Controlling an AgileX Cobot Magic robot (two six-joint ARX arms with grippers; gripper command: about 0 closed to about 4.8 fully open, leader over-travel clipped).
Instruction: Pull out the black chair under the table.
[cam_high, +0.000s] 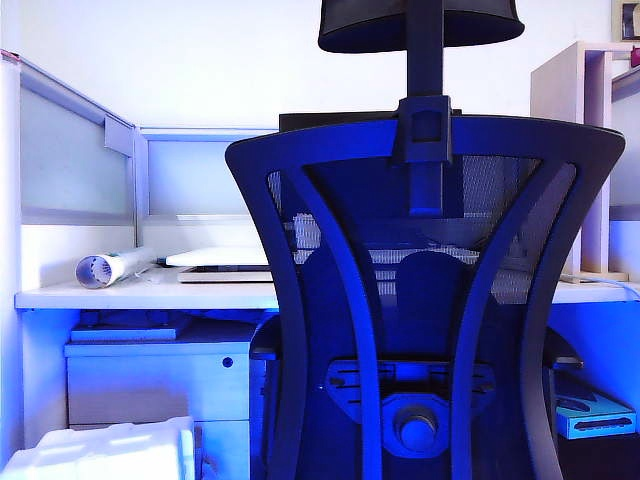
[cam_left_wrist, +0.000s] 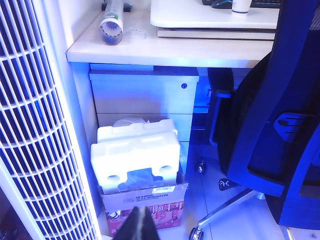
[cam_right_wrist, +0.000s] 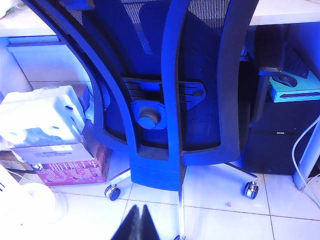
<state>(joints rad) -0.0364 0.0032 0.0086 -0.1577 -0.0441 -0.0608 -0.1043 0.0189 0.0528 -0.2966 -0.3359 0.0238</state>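
While the black chair (cam_high: 425, 300) sits tucked at the table (cam_high: 140, 294), tiled floor (cam_right_wrist: 220, 200), left claw (cam_left_wrist: 139, 225) pinched closed, right claw (cam_right_wrist: 137, 225) closed, both empty.

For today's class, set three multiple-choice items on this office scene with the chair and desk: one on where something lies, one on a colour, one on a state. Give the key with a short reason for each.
1. Where does the rolled tube lie?
A. On the floor
B. On the table top near the partition
C. On the chair seat

2. What colour is the foam block on the cardboard box?
A. White
B. Red
C. Green

3. How do the right gripper's jaws stand?
A. Wide open
B. Closed on the chair
C. Shut, holding nothing

Key:
1 B: the rolled tube rests on the table, beside the partition.
2 A: the foam block on the cardboard box is white.
3 C: the right gripper shows its tips together above the floor, short of the black chair. The left gripper looks the same, above the box.
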